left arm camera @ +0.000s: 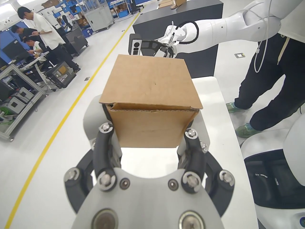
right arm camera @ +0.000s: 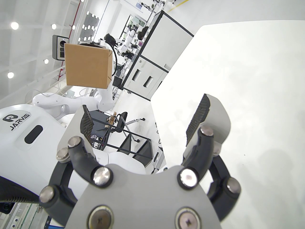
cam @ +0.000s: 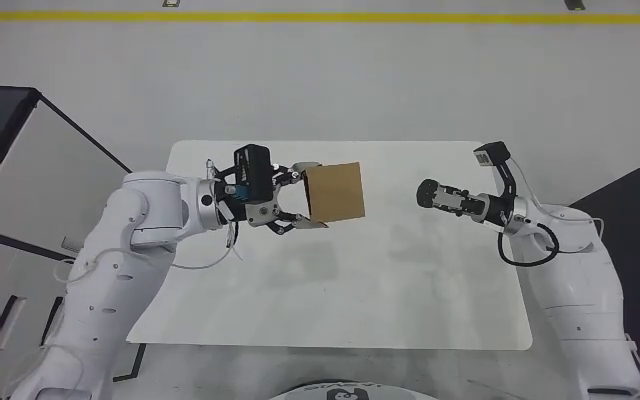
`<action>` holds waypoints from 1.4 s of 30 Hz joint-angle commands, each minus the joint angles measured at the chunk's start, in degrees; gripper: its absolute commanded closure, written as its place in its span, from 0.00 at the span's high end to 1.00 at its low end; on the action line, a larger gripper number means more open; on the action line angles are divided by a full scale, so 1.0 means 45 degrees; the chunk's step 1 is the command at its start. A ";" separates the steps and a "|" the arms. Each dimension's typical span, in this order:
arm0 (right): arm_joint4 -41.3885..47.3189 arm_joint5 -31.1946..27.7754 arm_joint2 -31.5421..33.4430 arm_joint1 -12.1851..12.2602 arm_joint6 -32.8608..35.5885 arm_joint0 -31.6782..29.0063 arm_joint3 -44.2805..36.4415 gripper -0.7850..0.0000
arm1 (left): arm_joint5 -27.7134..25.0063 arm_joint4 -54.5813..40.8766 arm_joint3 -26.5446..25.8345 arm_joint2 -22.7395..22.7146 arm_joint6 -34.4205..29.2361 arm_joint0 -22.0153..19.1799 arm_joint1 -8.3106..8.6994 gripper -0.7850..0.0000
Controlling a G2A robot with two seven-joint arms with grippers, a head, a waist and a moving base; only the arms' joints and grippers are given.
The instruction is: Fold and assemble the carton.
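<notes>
The left claw (left arm camera: 149, 132) is clenched on the carton (left arm camera: 150, 82), a plain brown cardboard box folded up into a cube. Its two pale fingers (left arm camera: 91, 114) press against opposite side walls at the end nearest the wrist. They are spread about as wide as the carton itself, and the rest of the box sticks out past the fingertips.

In the top view the left claw (cam: 303, 198) holds the carton (cam: 335, 192) over the left-centre part of the white table (cam: 350, 300). In the right wrist view the carton (right arm camera: 88, 66) hangs in the air, raised off the tabletop.

The end facing the left wrist has a flap folded across it. A thin gap and a ragged corrugated edge run along one fold. Whether that flap is fully tucked in is hard to make out.

The right claw (right arm camera: 145, 110) is released. Its dark ribbed pads (right arm camera: 199, 115) stand wide apart, with nothing between them and nothing touching them. In the top view the right claw (cam: 432, 193) sits over the right part of the table, well apart from the carton and pointing toward it.
</notes>
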 commanded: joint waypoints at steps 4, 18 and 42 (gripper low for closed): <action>0.0000 0.0000 0.0000 0.0000 0.0000 0.0000 0.0000 1.00 | 0.0000 0.0323 0.0108 0.0564 0.0296 -0.0051 0.0088 0.00; 0.0000 0.0000 0.0000 0.0000 0.0000 0.0000 0.0000 1.00 | 0.0000 0.0323 0.0108 0.0564 0.0296 -0.0051 0.0088 0.00; 0.0000 0.0000 0.0000 0.0000 0.0000 0.0000 0.0000 1.00 | 0.0000 0.3535 0.2909 0.1524 0.4469 0.0792 0.0462 0.00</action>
